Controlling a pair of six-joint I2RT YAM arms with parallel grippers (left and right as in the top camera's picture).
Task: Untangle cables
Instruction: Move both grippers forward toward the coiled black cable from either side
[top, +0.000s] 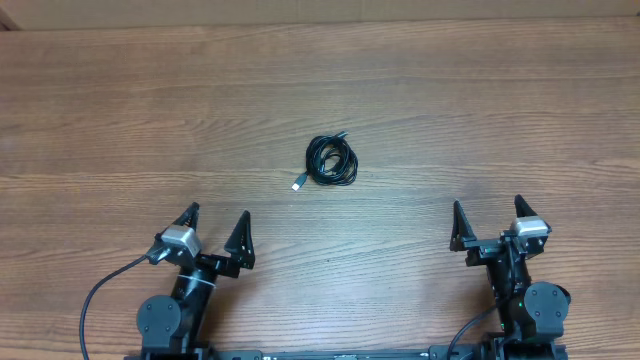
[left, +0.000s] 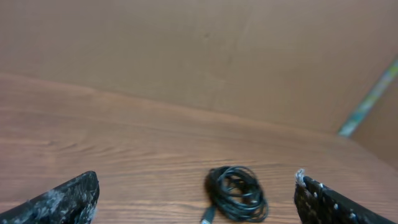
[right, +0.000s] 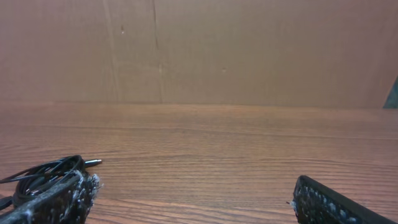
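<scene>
The cables (top: 331, 161) lie as one small black coiled bundle at the middle of the wooden table, with a plug end sticking out at its lower left. The bundle also shows in the left wrist view (left: 237, 193) and partly in the right wrist view (right: 43, 172), where a silvery plug tip points right. My left gripper (top: 216, 228) is open and empty, near the front edge, below and left of the bundle. My right gripper (top: 490, 221) is open and empty, near the front edge, well to the right of the bundle.
The wooden table (top: 480, 110) runs wide around the bundle. A brown cardboard wall (right: 249, 50) stands along the far edge. Thick black arm wires (top: 95, 295) loop beside the left arm's base.
</scene>
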